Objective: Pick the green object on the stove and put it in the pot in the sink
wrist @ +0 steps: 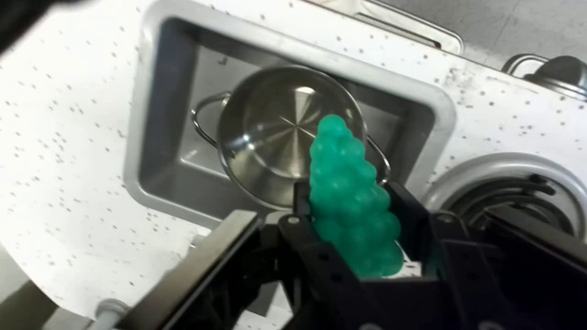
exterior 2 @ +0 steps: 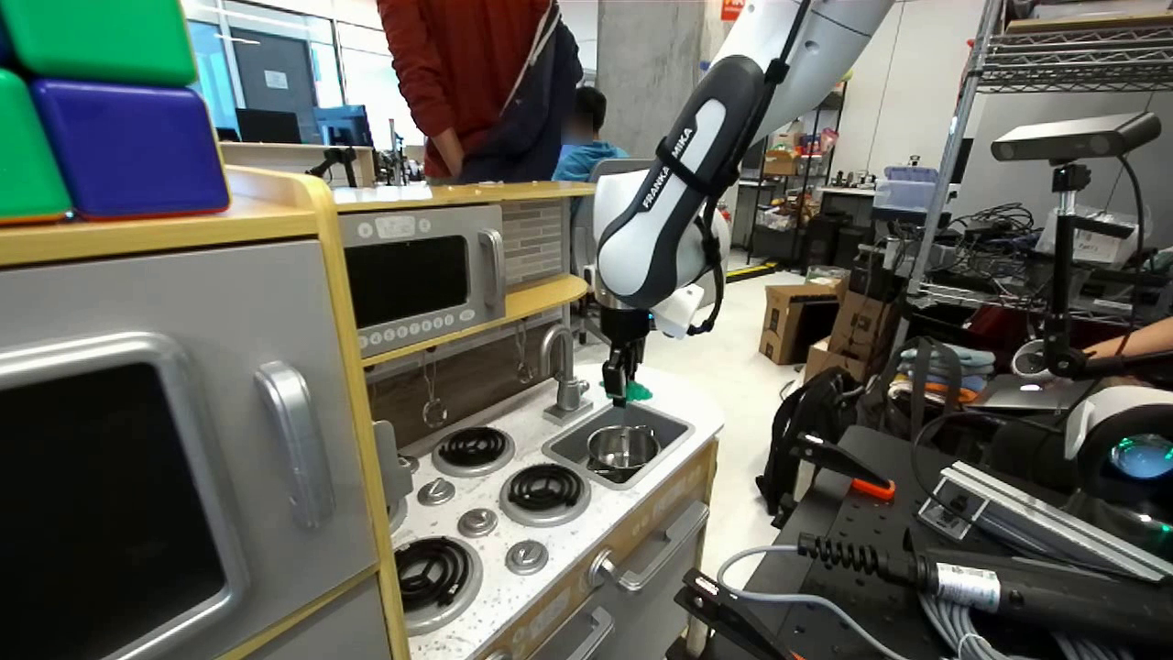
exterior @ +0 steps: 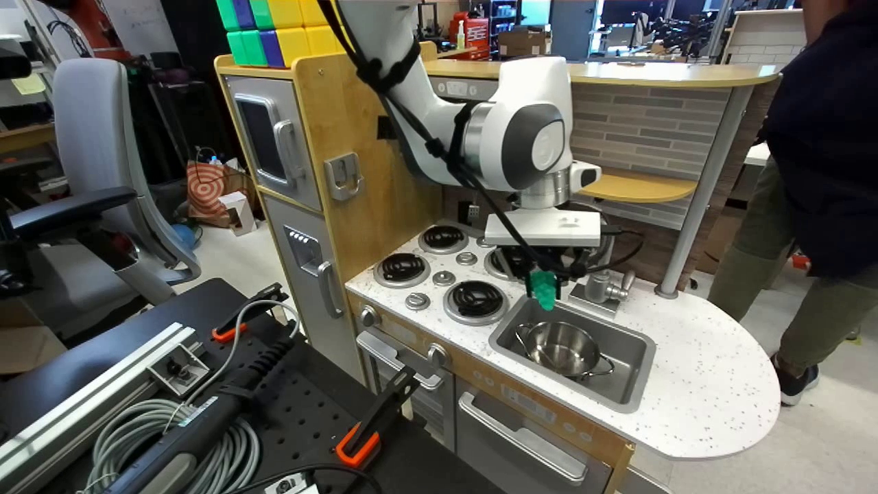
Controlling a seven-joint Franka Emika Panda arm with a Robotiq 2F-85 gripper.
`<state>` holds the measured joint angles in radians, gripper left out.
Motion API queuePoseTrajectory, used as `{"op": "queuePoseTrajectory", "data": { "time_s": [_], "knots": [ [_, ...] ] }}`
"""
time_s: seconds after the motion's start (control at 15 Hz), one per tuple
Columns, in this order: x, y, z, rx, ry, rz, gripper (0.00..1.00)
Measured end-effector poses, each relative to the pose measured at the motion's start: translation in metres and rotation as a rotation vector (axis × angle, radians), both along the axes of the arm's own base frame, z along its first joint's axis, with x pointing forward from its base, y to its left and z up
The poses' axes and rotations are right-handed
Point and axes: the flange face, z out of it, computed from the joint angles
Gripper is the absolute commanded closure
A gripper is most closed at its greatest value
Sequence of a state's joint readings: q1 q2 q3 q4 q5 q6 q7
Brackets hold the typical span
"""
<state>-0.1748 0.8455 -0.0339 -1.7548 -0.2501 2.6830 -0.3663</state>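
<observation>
Black perforated bench [exterior: 309,415] past the countertop's front left corner, with a grey cable coil [exterior: 123,429] and an orange-tipped clamp [exterior: 381,412] on it. Next right, wooden cabinet [exterior: 370,137] against the left edge, green, blue and yellow blocks [exterior: 291,31] on top. Then the four-burner stove [exterior: 442,261], across the left end of the white speckled countertop [exterior: 706,370], front edge to back edge.

Right of that, above the sink [exterior: 625,360]: gripper [wrist: 352,201], pinching the green object [wrist: 344,178], jaws on both sides of it. Green object up in the air, higher than the pot [exterior: 562,346], apart from pot and sink alike. Knobbly and tapered. Long axis pointing roughly to the front edge, angled a bit toward the right edge; wide end back in the jaws, narrow end forward, overlapping the pot in the wrist view. In an exterior view, narrow end lowest. Can't tell exact tilt.

Shiny steel pot upright near the middle of the sink. Faucet [exterior: 600,285] behind, by the back edge. Beyond the rounded right edge, a standing person [exterior: 833,171] in a dark top.
</observation>
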Motion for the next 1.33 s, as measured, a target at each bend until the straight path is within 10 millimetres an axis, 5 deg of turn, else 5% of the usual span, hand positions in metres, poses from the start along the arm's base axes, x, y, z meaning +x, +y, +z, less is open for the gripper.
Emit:
{"op": "queuePoseTrajectory", "data": {
  "time_s": [0.33,1.2,1.27,1.33],
  "knots": [
    [0.009,-0.042,0.001,-0.064,0.097,-0.163,0.81],
    [0.053,-0.034,-0.091,-0.054,0.188,-0.3,0.81],
    [0.055,-0.033,-0.095,-0.052,0.195,-0.306,0.34],
    [0.057,-0.032,-0.098,-0.05,0.202,-0.313,0.3]
  ]
}}
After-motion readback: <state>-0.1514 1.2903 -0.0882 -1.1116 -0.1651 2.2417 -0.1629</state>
